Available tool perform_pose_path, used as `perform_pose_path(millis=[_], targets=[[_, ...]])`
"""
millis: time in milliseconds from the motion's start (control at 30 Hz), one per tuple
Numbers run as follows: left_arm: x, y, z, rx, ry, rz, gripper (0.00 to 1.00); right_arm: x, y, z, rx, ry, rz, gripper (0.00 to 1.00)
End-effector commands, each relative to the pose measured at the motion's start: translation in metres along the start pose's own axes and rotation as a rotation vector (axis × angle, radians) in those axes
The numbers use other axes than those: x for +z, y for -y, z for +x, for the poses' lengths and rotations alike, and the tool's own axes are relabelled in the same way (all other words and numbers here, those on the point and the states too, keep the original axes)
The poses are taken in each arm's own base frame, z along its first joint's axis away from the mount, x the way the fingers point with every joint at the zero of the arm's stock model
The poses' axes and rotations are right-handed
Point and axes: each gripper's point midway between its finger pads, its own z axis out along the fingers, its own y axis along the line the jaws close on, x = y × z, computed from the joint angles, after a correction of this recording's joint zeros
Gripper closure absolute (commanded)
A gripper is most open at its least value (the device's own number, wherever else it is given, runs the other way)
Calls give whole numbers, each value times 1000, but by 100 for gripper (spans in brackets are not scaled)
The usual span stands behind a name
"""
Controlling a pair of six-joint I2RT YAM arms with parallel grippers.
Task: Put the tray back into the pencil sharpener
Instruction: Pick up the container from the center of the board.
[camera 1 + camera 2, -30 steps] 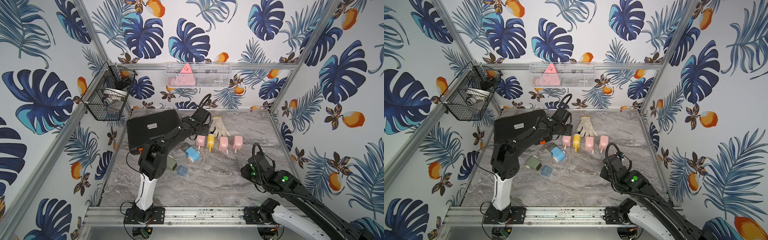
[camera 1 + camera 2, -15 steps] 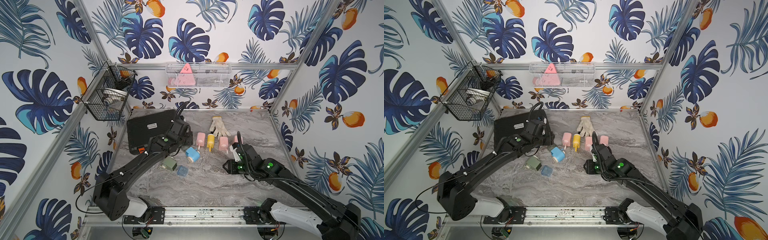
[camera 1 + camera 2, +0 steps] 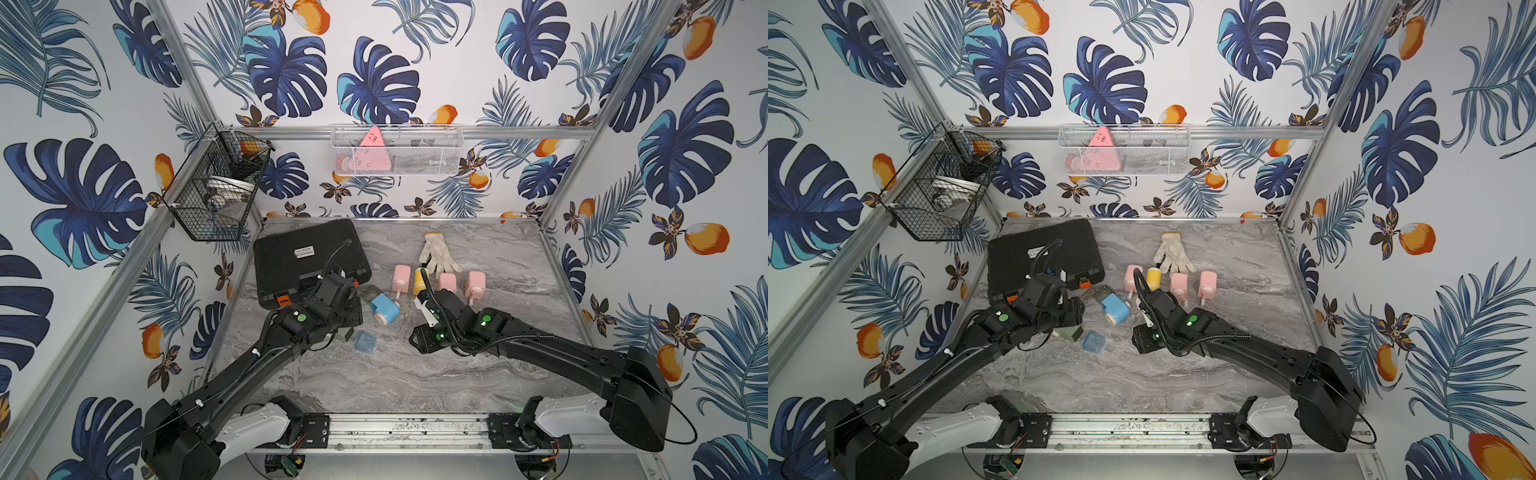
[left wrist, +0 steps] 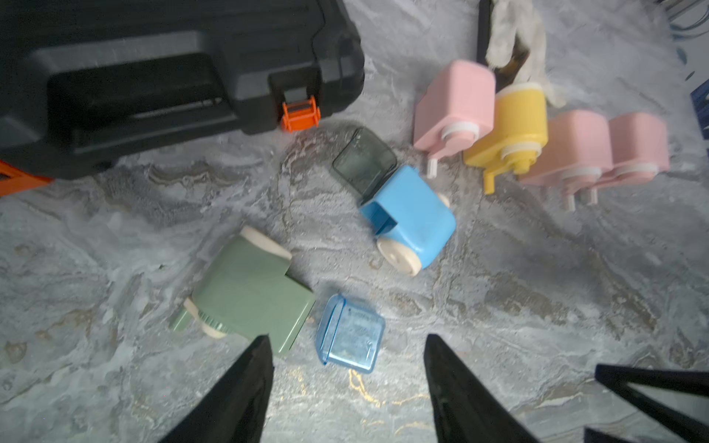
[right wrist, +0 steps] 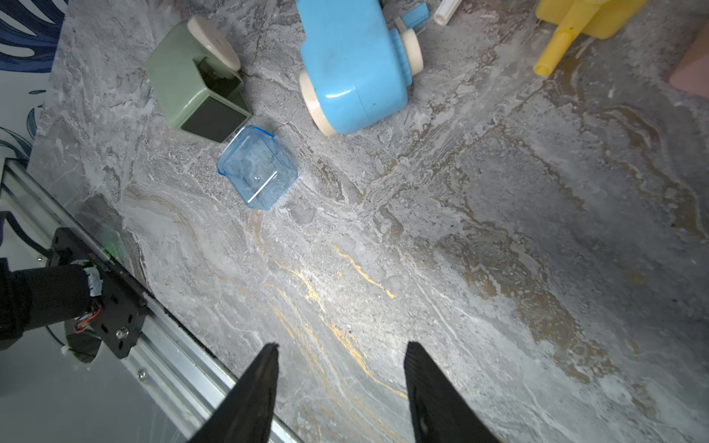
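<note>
A clear blue tray [image 3: 365, 341] [image 3: 1093, 342] lies loose on the marble table, touching nothing but the table. Beside it a green pencil sharpener [image 4: 249, 295] lies tipped, its dark slot [image 5: 215, 117] empty and facing the tray [image 5: 258, 168]. A blue pencil sharpener [image 3: 384, 309] [image 5: 353, 65] lies behind them with a smoky grey tray [image 4: 364, 161] at its end. My left gripper [image 4: 347, 339] hangs open above the blue tray [image 4: 349, 333], holding nothing. My right gripper [image 5: 342, 344] is open and empty over bare table, short of the tray.
A black case [image 3: 307, 257] fills the back left. Three pink sharpeners [image 3: 447, 282] and a yellow one [image 3: 419, 280] lie in a row behind my right arm, with a white glove [image 3: 436, 251] beyond. The front rail [image 5: 172, 345] runs well in front of the right gripper.
Both arms have moved: the left came forward and to the left from right of the case toward the tray, the right reached left from the front right. The right jaws have opened wider.
</note>
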Motion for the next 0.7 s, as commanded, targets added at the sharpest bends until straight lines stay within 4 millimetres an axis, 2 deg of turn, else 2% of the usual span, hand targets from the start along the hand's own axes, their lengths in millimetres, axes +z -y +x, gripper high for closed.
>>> perform_pose_path(millis=[0,100,233,367,500,667], targets=[[8,5,25,1,-67,64,33,1,-7,-11,17,45,-27,44],[18,6,47,-8,-123,35,31,0,-3,-10,47,66,-18,44],[21,18,63,41,-108,-49,29,-5,7,-7,81,93,10,43],[28,24,70,58,-98,-137,26,-11,14,-2,105,117,19,43],[38,32,75,132,-93,-204,19,-21,21,4,121,143,29,43],[55,42,81,245,-131,-195,16,-33,29,12,137,172,35,43]])
